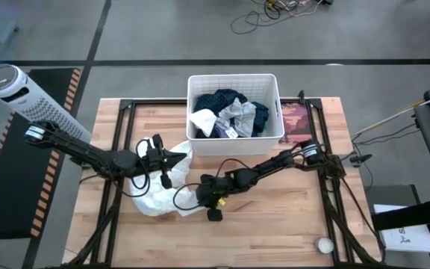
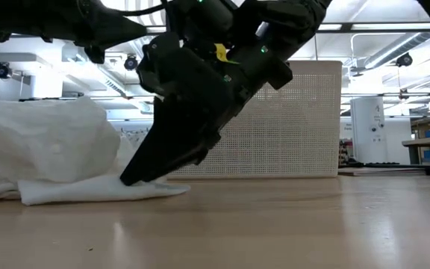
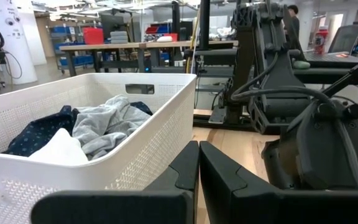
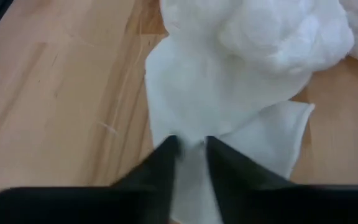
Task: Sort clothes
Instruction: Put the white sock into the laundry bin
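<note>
White cloth lay under the right gripper (image 4: 191, 146), whose 2 dark fingers (image 4: 162, 163) stood a narrow gap apart with their tips down on the flat edge of the white garment (image 4: 229, 93), a strip of fabric showing between them. From table height that gripper (image 2: 136, 178) slanted down until its tips met the thin fold of the garment (image 2: 47, 146) against the wooden table (image 2: 290, 224). From above, the right gripper (image 1: 209, 196) sat at the near right edge of the crumpled white garment (image 1: 155, 198), which was spread on the table (image 1: 275, 217) in front of the white basket (image 1: 234, 138). The left gripper (image 1: 172, 158) hovered just beside the basket's front left corner, above the far part of the same garment, its 2 fingers (image 3: 182, 171) pressed together and holding nothing. Inside the basket (image 3: 135, 149) lay a grey garment (image 3: 107, 121) on a dark navy dotted garment (image 3: 39, 130), with another white piece (image 3: 58, 149) at the near wall. A small round white object (image 1: 324, 244) rested near the table's front right corner.
</note>
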`<state>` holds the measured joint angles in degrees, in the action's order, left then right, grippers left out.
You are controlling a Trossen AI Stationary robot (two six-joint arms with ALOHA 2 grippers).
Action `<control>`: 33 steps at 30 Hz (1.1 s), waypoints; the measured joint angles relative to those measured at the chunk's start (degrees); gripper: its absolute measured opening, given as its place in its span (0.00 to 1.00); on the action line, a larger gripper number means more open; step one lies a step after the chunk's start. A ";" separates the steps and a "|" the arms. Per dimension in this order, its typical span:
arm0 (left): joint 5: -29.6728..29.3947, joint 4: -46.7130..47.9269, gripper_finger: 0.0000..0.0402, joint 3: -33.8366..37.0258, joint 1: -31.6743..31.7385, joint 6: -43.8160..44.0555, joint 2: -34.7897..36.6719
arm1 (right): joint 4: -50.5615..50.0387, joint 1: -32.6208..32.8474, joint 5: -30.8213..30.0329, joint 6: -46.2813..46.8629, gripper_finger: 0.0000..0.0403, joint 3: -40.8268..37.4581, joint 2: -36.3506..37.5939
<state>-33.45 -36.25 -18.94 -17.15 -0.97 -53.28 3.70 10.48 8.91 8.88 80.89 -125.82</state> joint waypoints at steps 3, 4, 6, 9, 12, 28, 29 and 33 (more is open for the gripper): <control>-0.01 0.02 0.00 0.00 0.00 0.02 0.00 | -0.04 0.00 0.02 -1.96 0.05 0.32 0.00; 0.00 0.06 0.00 0.00 0.00 0.00 0.00 | -0.10 0.00 0.02 -2.45 0.03 0.37 0.00; 0.00 0.05 0.00 0.00 0.00 0.02 0.00 | -1.69 0.00 0.04 -2.71 0.03 0.72 0.02; -0.01 0.22 0.00 0.01 0.00 0.02 0.00 | -7.12 -0.02 -0.06 -4.00 0.01 1.73 0.60; 0.00 0.26 0.00 0.00 0.00 0.02 0.00 | -10.91 0.07 -0.16 -5.83 0.01 2.16 2.20; -0.05 -1.02 0.00 0.00 0.00 0.57 0.00 | -21.34 2.03 -8.03 -15.91 0.00 2.20 20.49; -0.07 -1.15 0.00 0.00 0.00 0.57 0.01 | -21.84 2.03 -8.48 -16.46 0.00 2.20 22.30; -0.07 -1.54 0.00 0.00 -0.02 0.53 0.11 | -22.23 1.94 -12.02 -19.83 0.00 2.21 28.97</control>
<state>-33.52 -37.79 -18.94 -17.17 -0.45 -53.17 -18.53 12.42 -3.11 -10.96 83.10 -96.85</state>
